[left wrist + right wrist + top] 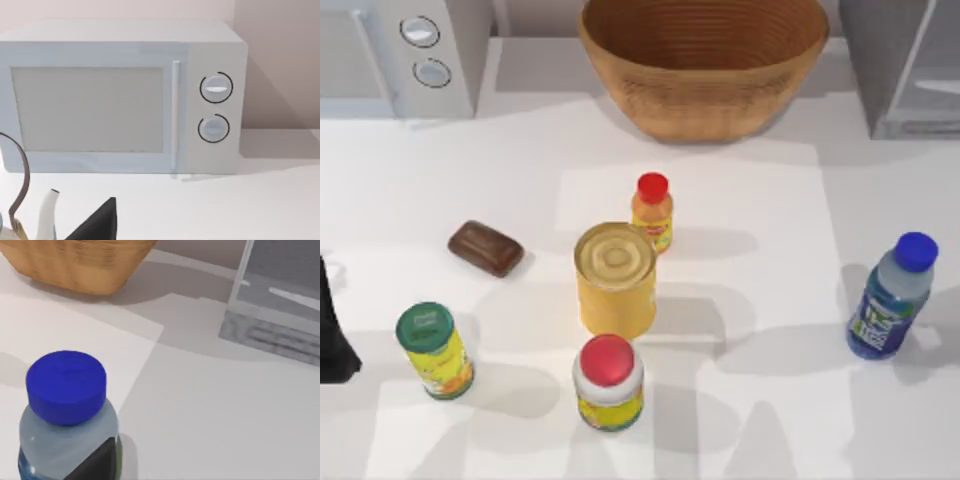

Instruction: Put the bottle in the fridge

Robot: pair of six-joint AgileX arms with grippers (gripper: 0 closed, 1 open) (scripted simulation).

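Note:
The bottle (890,300) stands upright near the table's right edge, clear with a blue cap and a blue-and-green label. In the right wrist view the bottle (65,410) is very close, and a dark part of my right gripper (95,462) shows in front of its shoulder. The fridge (905,65) is a grey box at the back right corner, and the fridge (280,295) also appears beyond the bottle in that wrist view. My left arm (332,330) is parked at the table's left edge, with a dark tip of its gripper (97,225) facing the microwave.
A wicker basket (705,60) sits at the back centre and a microwave (405,50) with two knobs at the back left. An orange bottle (652,212), a yellow can (615,280), a red-lidded jar (608,382), a green-lidded can (435,350) and a brown block (486,248) stand mid-table.

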